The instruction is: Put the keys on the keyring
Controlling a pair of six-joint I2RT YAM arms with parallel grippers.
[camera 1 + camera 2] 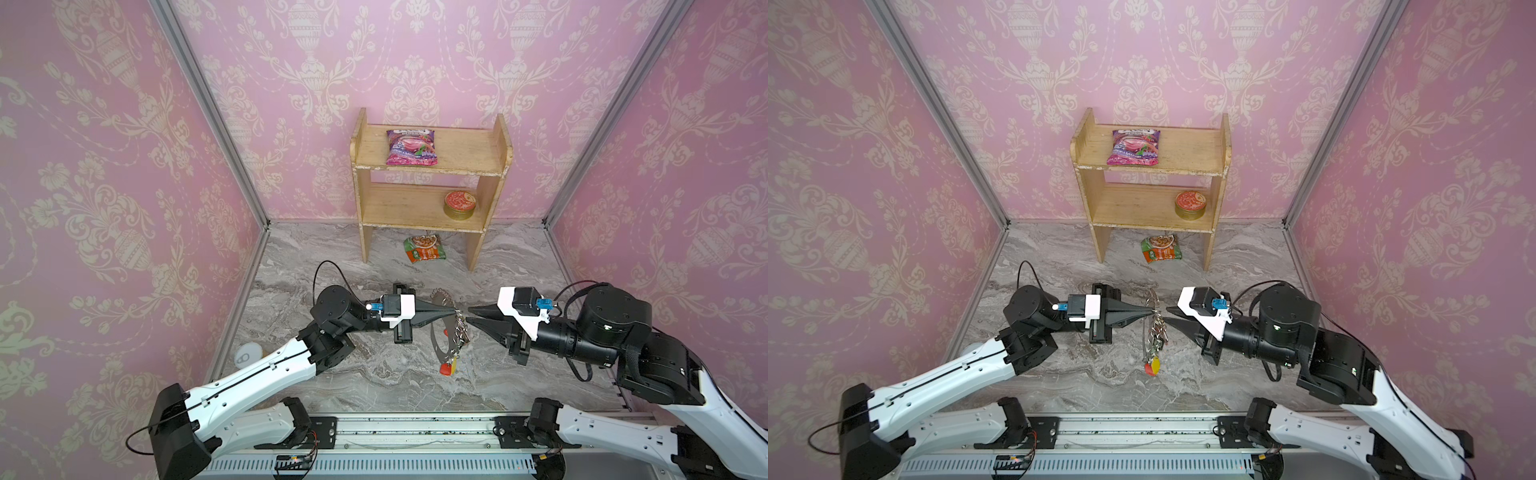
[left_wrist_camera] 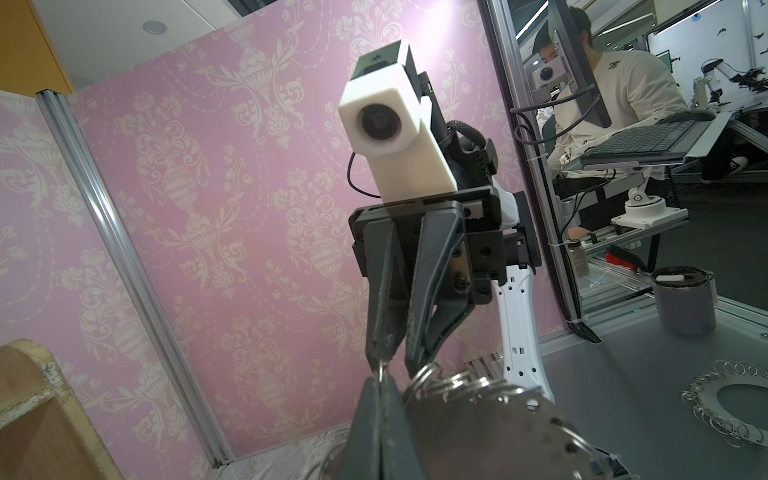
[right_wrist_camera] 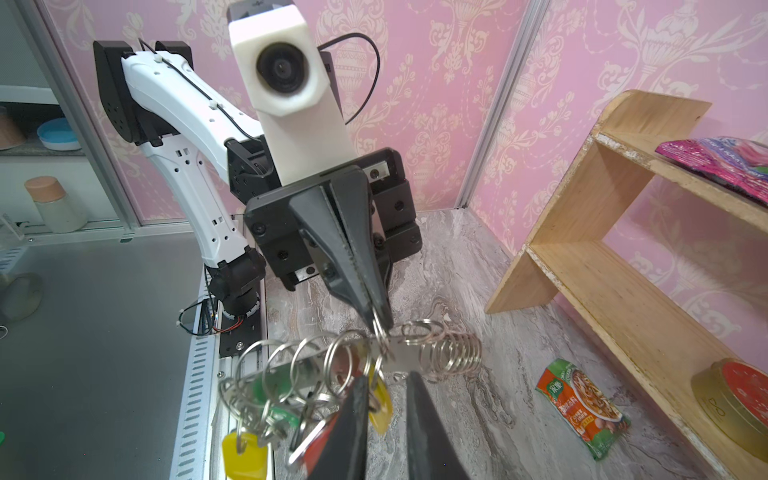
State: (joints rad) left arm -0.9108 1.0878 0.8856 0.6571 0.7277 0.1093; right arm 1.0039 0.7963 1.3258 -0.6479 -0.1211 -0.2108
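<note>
One large flat grey metal keyring, edged with small silver loops, hangs on edge between the left gripper and the right gripper.
Left gripper jaws are clamped tight on one rim loop and hold the keyring up over the middle of the grey marbled tabletop. Right gripper jaws stand narrowly parted with nothing between them, tips just beside the loops; contact cannot be confirmed. Small silver keys with yellow, red and green plastic tags hang from loops on the lower part of the keyring.
</note>
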